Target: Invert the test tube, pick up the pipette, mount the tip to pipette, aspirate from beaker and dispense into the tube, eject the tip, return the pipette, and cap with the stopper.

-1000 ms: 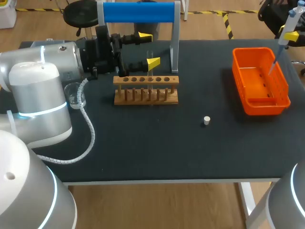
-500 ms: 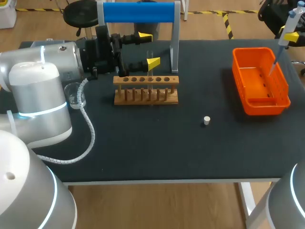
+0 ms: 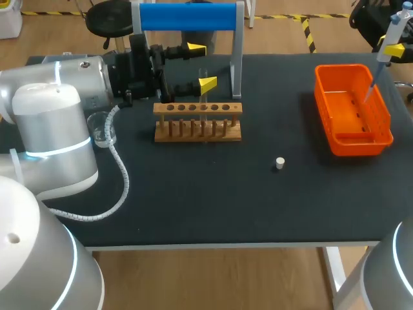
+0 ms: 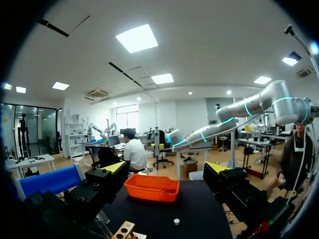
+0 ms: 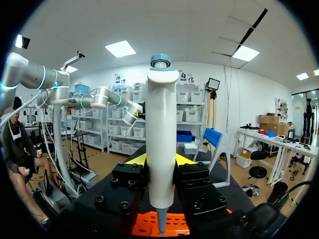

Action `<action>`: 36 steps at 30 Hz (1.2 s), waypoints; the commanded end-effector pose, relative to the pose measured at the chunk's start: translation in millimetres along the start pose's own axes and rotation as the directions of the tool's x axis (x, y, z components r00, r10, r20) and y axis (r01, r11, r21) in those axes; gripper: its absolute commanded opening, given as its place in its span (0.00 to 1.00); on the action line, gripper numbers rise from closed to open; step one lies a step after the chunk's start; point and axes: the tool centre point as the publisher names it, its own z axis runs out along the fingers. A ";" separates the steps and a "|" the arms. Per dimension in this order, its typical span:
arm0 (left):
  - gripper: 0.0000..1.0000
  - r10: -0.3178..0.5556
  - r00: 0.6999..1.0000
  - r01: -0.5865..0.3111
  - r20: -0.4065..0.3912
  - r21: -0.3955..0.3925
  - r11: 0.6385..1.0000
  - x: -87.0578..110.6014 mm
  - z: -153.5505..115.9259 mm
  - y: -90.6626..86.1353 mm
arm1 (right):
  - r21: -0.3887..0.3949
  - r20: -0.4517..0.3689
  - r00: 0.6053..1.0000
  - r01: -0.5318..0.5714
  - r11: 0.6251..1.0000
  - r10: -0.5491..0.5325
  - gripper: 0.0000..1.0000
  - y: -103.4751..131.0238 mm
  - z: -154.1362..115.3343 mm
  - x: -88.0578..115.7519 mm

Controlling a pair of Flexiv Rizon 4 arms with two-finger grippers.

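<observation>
A: Where's the pipette [image 5: 162, 144]?

B: Upright in the right gripper [image 5: 161, 160], which is clamped on its white body. The thin lower end hangs over the orange tray [image 3: 353, 143], toward the far right rim rather than the middle.

A: So what worries you?

B: If the tip is ejected from there, I judge it could strike the rim and bounce onto the desk [image 3: 213, 200]. The hold is also low on the body, so pressing the plunger might rock the pipette in the gripper.

A: And the test tube [image 3: 202, 72]?

B: Standing upright in the wooden rack [image 3: 198, 108]. The left gripper [image 3: 202, 66] lies level there, spread wide, with the tube by its nearer finger. I cannot tell if they touch.

A: Risk there?

B: Any sideways drift of that arm could tip the tube or drag the light rack. Closing off-centre could push the glass aslant in its hole.

A: The stopper [image 3: 279, 163]?

B: Alone on the desk, well apart from the rack. It's small and round, so a poor pinch may roll it. The beaker [image 3: 102, 129] sits close by the left arm's cable, which could nudge it.
</observation>
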 end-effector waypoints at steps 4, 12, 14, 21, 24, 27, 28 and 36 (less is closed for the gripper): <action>1.00 0.014 0.999 -0.015 0.041 0.018 1.000 -8.6 51.0 -9.2 | 0.005 0.005 1.000 0.001 1.000 -0.001 0.00 1.5 1.9 1.5; 1.00 0.023 0.999 -0.024 0.039 0.027 0.999 -12.2 96.2 -23.2 | 0.005 0.005 1.000 0.001 1.000 -0.001 0.00 1.5 1.9 1.5; 1.00 0.028 0.999 -0.028 0.024 0.013 1.000 -12.8 108.0 -26.8 | 0.004 0.004 1.000 0.001 1.000 -0.001 0.00 1.7 2.5 1.3; 1.00 0.029 1.000 -0.029 0.000 -0.002 1.000 -17.5 142.7 -36.0 | 0.012 0.044 0.999 0.014 1.000 -0.014 0.00 2.2 5.9 0.8; 1.00 0.021 1.000 -0.021 -0.001 -0.006 1.000 -20.5 153.1 -37.9 | 0.011 0.059 0.998 0.011 1.000 -0.012 0.00 1.8 6.1 -0.2; 1.00 0.012 1.000 -0.012 -0.003 -0.013 1.000 -22.5 162.2 -39.1 | 0.011 0.073 0.997 0.014 1.000 -0.015 0.00 1.9 6.4 -1.0; 1.00 0.008 1.000 -0.008 -0.007 -0.014 1.000 -23.2 165.0 -39.4 | 0.010 0.078 0.997 0.014 1.000 -0.015 0.00 1.9 6.4 -1.3; 1.00 -0.012 1.000 0.011 -0.018 -0.055 0.998 -33.0 187.5 -40.7 | 0.008 0.087 0.996 0.018 1.000 -0.019 0.00 2.5 9.1 0.2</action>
